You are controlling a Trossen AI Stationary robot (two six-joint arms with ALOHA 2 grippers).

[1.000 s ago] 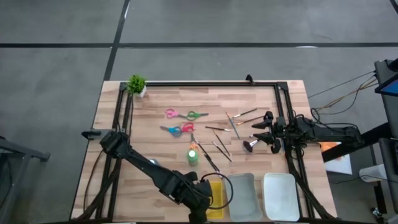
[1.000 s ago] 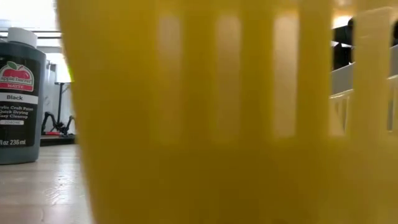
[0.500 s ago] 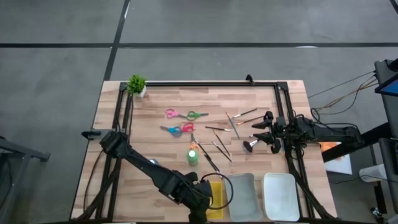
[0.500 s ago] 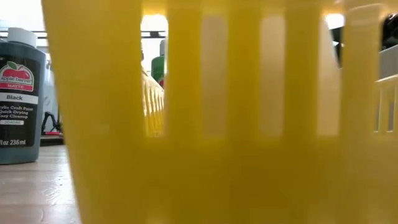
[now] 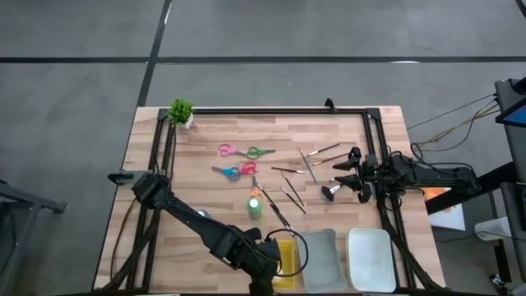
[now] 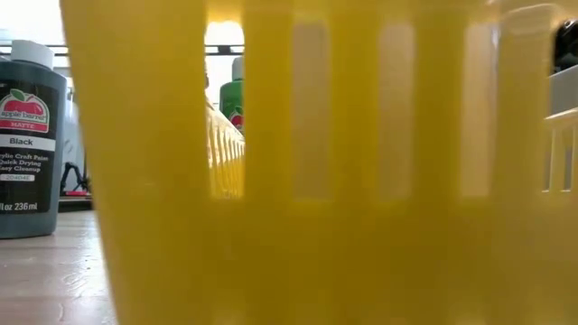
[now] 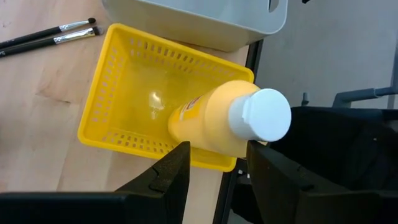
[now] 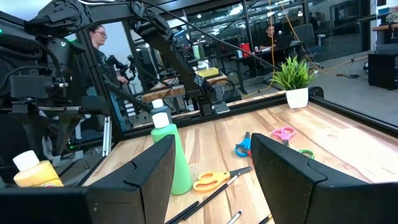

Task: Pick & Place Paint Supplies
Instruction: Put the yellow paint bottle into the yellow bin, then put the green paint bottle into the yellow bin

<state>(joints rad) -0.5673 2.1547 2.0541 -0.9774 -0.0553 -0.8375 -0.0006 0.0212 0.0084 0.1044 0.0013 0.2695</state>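
— While the left gripper [image 7: 217, 155] hangs over the yellow tray [image 7: 99, 124], where is the yellow paint bottle [image 7: 211, 118]?

— Inside that tray, tilted, its base down in the basket and its white cap up toward the wrist. The tray sits at the worktop's near edge, just beside the grey tray [image 5: 320, 247], with the white tray [image 5: 371, 255] beyond that.

— Has the pincer got hold of it?

— I cannot tell. The bottle lies right in line with it, but whether it is gripped or merely resting against the tray wall is not clear.

— And the right gripper [image 5: 341, 173]?

— It waits at the right edge of the worktop, partly open with nothing between its fingers. The stubby dark brush [image 5: 331, 192] lies just beside it.

— What else is out?

— The green bottle [image 5: 255, 204] stands upright mid-worktop. The thin brushes [image 5: 292, 189] are scattered between it and the right gripper. Four pairs of scissors [image 5: 237, 150] lie toward the far edge. A dark bottle labelled Black [image 6: 27, 135] stands upright near the yellow tray, toward the left edge. The little potted plant [image 5: 181, 111] is in the far left corner.
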